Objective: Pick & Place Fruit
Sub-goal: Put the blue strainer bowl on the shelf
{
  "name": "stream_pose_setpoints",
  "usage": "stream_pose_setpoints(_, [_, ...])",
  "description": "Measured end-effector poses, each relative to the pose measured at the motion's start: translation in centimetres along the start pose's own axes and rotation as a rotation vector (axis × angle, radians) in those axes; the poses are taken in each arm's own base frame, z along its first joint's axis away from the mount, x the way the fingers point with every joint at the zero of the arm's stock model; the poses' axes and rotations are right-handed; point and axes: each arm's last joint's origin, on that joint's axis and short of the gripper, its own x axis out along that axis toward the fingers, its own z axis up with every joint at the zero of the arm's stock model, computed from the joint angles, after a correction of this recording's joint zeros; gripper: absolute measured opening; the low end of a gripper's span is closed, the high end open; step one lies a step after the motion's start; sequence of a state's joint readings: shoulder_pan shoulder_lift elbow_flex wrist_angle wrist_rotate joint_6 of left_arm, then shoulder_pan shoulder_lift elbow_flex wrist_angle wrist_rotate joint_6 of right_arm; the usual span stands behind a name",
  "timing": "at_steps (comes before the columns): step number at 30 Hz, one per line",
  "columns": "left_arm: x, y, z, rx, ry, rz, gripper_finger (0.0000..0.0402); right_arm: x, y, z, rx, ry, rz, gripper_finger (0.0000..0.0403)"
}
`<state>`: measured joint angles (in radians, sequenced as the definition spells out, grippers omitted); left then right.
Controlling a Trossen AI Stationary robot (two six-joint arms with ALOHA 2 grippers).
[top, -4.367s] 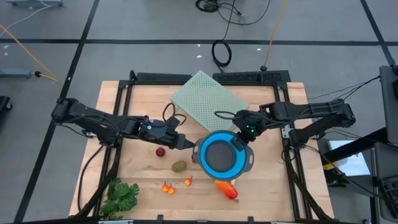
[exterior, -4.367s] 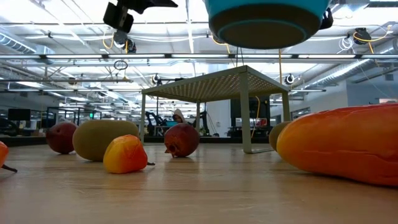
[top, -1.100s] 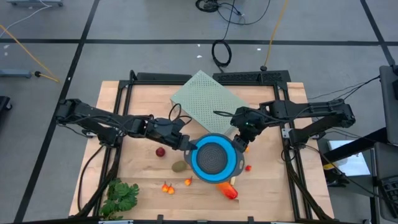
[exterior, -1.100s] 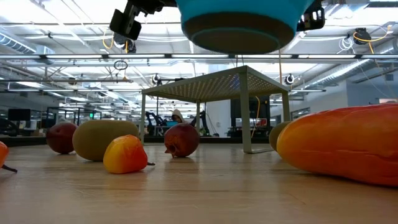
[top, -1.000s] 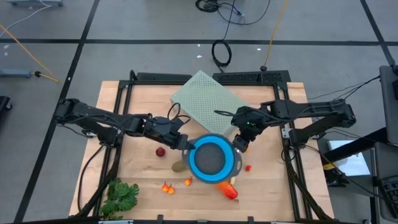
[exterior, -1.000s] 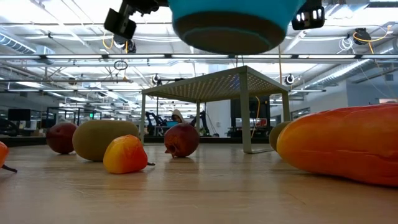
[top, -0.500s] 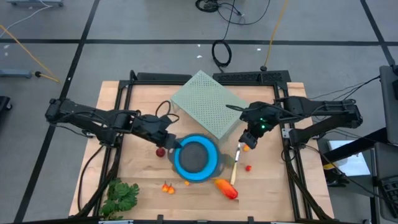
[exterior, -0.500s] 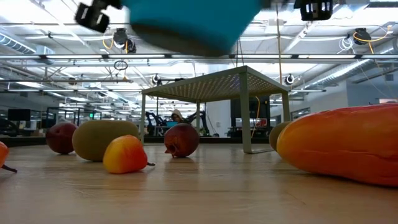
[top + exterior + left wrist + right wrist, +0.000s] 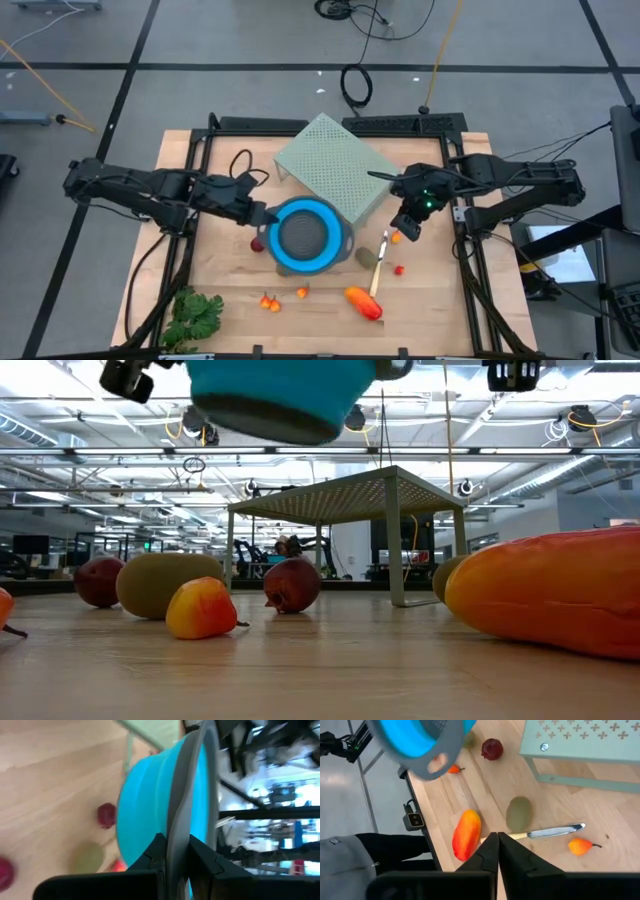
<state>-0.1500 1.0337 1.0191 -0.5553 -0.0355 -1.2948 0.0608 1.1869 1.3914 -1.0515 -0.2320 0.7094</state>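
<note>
The fruit point(image 9: 466, 834) is judged light, hard, smooth and apt to roll, so each piece is best pinched across its middle; it lies scattered on the table point(image 9: 220, 290), beneath the blue colander point(image 9: 300, 205) clamped by its rim in the raised left gripper point(image 9: 174, 845); the right gripper point(image 9: 408, 225) hangs pressed together and empty near the knife point(image 9: 378, 265). Counted: two dark red balls point(image 9: 292, 585); two olive ovals point(image 9: 165, 584); one long orange-red piece point(image 9: 364, 303); about five tiny bits point(image 9: 302, 292).

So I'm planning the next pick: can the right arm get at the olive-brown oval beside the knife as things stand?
Probably yes. The right pincer hangs shut and empty near the olive-brown oval, nothing covering it; only the knife lies alongside. The left pincer holds the blue colander off to one side.
</note>
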Motion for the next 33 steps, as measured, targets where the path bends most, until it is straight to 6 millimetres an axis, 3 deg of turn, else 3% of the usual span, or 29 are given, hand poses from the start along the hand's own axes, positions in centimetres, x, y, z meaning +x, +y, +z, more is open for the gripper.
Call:
stream_pose_setpoints(22, [-4.0,0.8,2.1,-0.053,-0.159,-0.05,0.0034,0.0,-0.1,0.0,-0.067,-0.02,-0.023,0.0])
stream_pose_setpoints(33, [-4.7,1.1,3.0,-0.123,-0.214,-0.063,0.0034,0.0,-0.1,0.1,-0.068,-0.033,-0.04,0.0])
